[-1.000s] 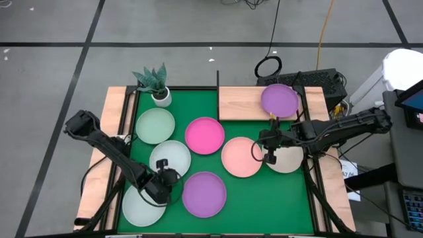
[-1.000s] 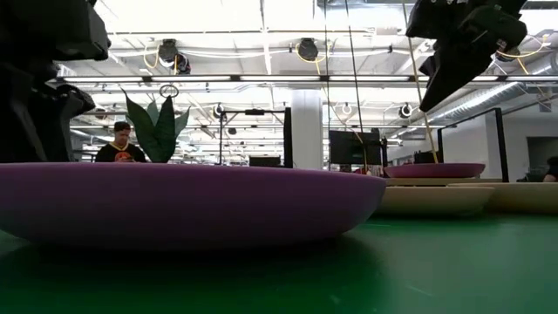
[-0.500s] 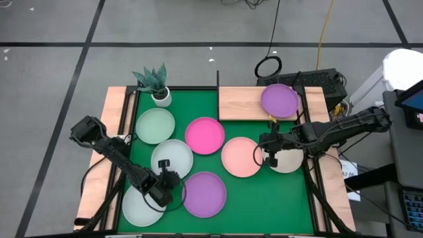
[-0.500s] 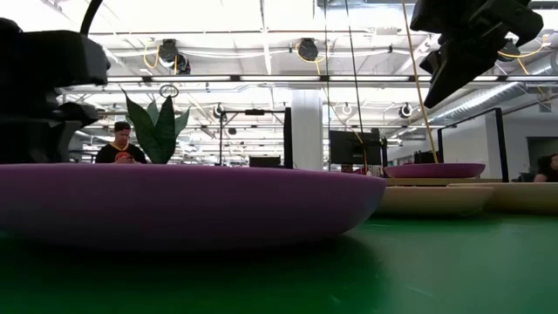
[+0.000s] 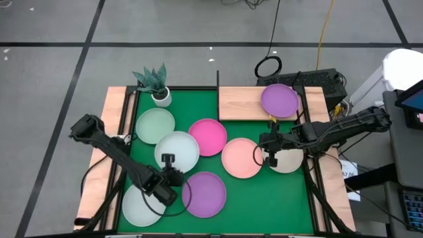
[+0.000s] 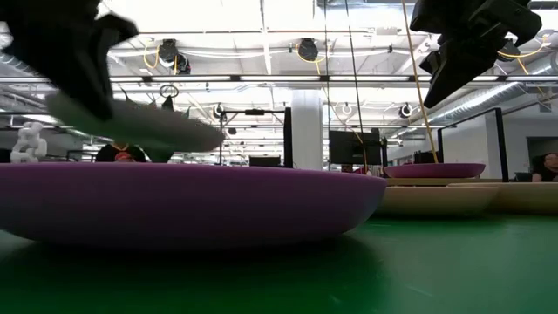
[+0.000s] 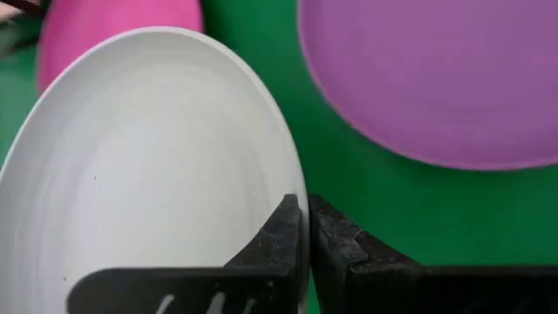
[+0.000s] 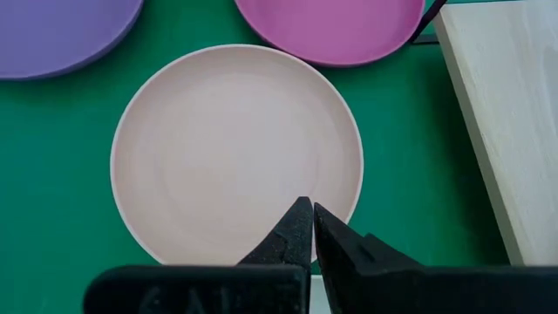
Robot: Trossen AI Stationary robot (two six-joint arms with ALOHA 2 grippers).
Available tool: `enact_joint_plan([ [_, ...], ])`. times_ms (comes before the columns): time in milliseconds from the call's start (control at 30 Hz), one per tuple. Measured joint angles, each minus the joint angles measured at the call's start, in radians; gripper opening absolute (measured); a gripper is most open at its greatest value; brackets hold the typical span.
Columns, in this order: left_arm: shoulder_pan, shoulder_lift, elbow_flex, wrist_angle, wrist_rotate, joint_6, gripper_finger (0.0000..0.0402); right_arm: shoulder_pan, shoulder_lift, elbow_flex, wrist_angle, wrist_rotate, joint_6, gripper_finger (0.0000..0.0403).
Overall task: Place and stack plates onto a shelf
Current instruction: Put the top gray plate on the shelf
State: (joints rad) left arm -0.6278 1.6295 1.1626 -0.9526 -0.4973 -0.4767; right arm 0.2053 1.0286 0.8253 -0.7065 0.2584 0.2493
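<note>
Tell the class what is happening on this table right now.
A two-armed robot is sorting plates onto a wooden shelf. The left gripper has pinched the rim of a white plate and holds it tilted above the green mat, overlapping the pink plate. The right gripper, fingers together, hangs over the salmon plate. One purple plate already sits on the shelf; the other plates lie on the mat.

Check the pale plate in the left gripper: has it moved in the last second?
Yes. The pale plate, pinched by the left gripper, has lifted and shifted toward the hot pink plate, now overlapping its edge.
</note>
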Motion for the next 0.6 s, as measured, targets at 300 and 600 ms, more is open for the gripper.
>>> enact_joint_plan([
  [300,0.184,0.0,0.281,-0.088,-0.019,0.454,0.001,0.014,0.0,-0.068,0.019,0.002,0.059,0.0],
  [600,0.414,-0.002,0.341,0.251,0.014,0.996,0.001,0.082,-0.052,-0.066,0.021,0.002,0.06,0.0],
])
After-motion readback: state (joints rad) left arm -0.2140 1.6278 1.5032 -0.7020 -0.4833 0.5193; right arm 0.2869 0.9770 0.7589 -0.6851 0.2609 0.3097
